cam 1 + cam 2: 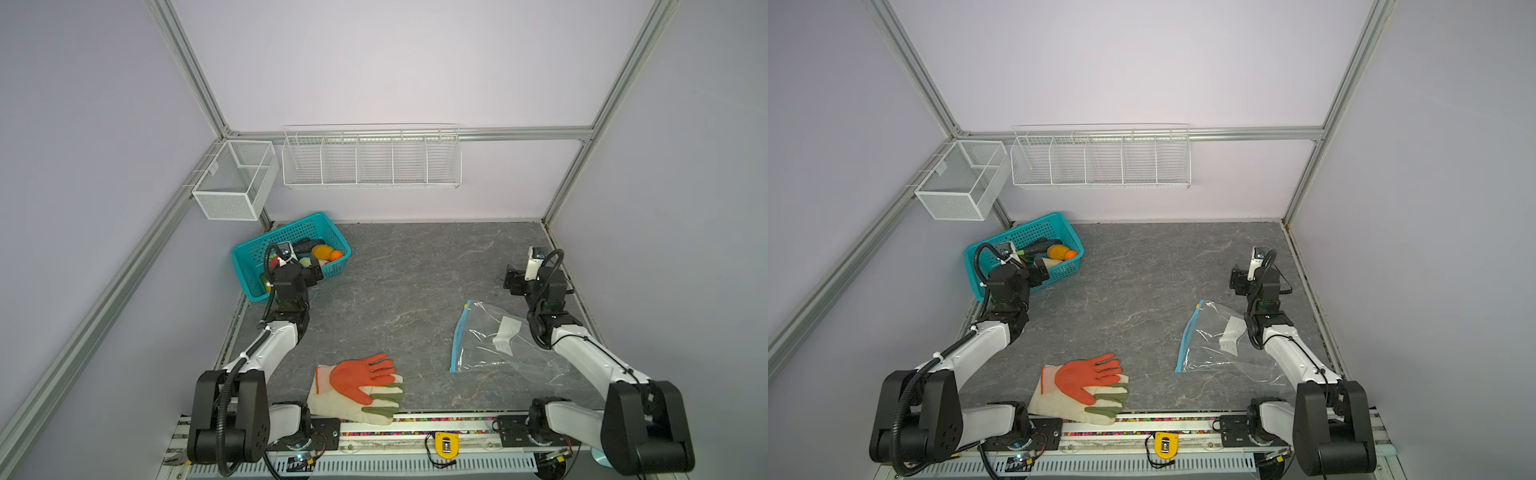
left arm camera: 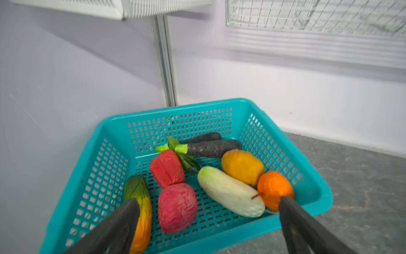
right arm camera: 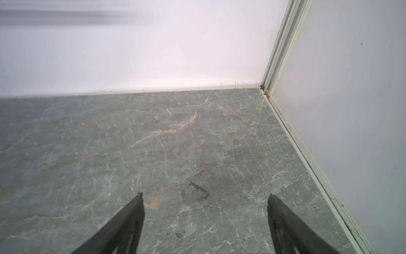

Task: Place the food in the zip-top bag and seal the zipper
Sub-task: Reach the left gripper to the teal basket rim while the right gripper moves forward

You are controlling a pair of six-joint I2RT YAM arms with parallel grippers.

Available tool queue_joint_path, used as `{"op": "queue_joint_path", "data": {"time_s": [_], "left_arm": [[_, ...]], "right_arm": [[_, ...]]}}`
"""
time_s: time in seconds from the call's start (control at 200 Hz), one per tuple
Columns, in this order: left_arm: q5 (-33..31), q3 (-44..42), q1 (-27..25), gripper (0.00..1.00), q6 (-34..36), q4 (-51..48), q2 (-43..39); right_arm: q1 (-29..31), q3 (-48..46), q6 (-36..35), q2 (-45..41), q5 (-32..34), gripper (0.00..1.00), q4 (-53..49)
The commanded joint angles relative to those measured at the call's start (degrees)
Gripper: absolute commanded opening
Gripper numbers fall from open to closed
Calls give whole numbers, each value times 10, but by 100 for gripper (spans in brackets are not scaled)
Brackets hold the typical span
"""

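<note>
nothing was bagged yet. all the food (image 2: 177, 207) lay in the teal basket (image 2: 197, 105), and the left arm (image 1: 291, 286) hung over that basket, jaws wide apart, gripping nothing. the zip-top bag (image 1: 532, 357) lay flat on the table (image 1: 415, 270), well apart from the basket, with no food inside and its zipper (image 1: 460, 336) along the edge facing the basket. the right arm (image 1: 548, 291) sat far from the basket, jaws apart over bare table. every piece remained to be moved, then the seal.
</note>
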Motion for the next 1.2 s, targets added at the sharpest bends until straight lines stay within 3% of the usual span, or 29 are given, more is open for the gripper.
{"op": "queue_joint_path", "data": {"time_s": [0.0,0.145,0.42,0.71,1.0,1.195], "left_arm": [[-5,54,-23,99,-58,-153,0],[18,122,-30,99,-126,-234,25],[81,267,-30,99,-167,-390,133],[128,370,-30,99,-217,-450,229],[145,488,-31,89,-239,-503,330],[138,607,-32,81,-242,-588,422]], "right_arm": [[23,28,60,-9,-7,88,-93],[66,86,83,33,-44,88,-155],[156,140,90,122,-73,88,-173],[240,224,88,223,-75,88,-172],[269,268,87,287,-80,89,-180],[269,282,83,302,-78,89,-185]]}}
